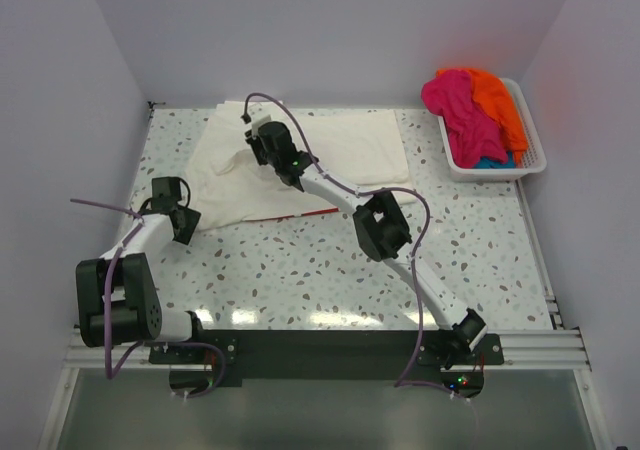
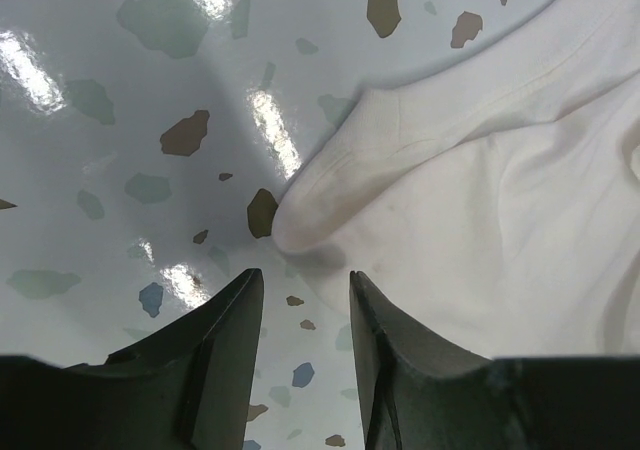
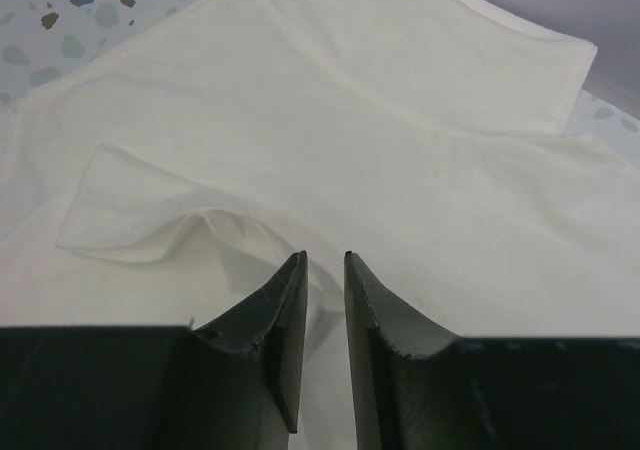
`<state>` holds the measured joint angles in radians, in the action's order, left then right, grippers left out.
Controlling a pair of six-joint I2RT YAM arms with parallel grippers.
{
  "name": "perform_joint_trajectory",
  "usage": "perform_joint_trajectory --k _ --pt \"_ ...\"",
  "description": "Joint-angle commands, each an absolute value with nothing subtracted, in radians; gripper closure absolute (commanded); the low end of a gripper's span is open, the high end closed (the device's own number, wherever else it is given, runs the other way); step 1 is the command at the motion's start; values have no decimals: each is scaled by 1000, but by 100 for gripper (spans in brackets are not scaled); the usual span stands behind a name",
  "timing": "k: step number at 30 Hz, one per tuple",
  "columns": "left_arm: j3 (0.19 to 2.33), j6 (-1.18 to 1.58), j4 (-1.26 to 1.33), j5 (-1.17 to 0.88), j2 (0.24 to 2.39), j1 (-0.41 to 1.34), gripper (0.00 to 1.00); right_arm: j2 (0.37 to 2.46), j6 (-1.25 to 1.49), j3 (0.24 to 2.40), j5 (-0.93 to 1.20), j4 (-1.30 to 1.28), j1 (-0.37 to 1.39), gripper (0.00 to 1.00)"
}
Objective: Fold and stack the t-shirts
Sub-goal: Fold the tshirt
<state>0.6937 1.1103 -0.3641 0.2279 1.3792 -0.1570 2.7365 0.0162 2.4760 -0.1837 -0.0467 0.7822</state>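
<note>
Nearest, on the left side of the speckled table [image 1: 300, 270], the left claw [image 2: 305, 295] hangs low over the surface. Its jaws stand moderately apart with nothing between them, only bare table showing in the gap. Just beyond its tips lies a rounded, folded-over corner of the cream-white t-shirt [image 1: 350, 145], close to the fingers but not touching them.

That shirt is spread loosely across the middle and far part of the table, rumpled on its left side and flatter toward the right. A thin strip of red [image 1: 310, 213] shows along its near edge.

The right arm reaches from the near right diagonally across to the far left, and the right claw [image 3: 322, 270] sits over the shirt. Its jaws are only a narrow slit apart. A small raised fold of cloth lies just ahead of them, and no cloth looks pinched between them.

At the far right stands a white slatted basket [image 1: 535, 155]. It holds a heap of tees: a magenta-pink tee [image 1: 455, 105], an orange tee [image 1: 495, 100] and a bit of a teal tee [image 1: 495, 162] underneath.
</note>
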Motion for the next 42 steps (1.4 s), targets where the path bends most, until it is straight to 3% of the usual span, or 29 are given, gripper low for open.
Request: perform_joint_trajectory --k 1,8,13,16,42 --pt "718 1085 -322 219 1384 -166 55 2686 23 2528 -179 32 766 74" --pt "721 1072 -319 204 1373 -167 54 2669 32 2508 -150 14 755 72" --pt "727 1055 -307 201 1347 -167 51 2563 71 2352 -123 40 756 54" --pt "738 1049 -313 198 1351 -166 50 2560 94 2349 -107 3 755 48" --pt "745 1039 -304 186 1368 -167 49 2668 192 2416 -60 -69 755 55"
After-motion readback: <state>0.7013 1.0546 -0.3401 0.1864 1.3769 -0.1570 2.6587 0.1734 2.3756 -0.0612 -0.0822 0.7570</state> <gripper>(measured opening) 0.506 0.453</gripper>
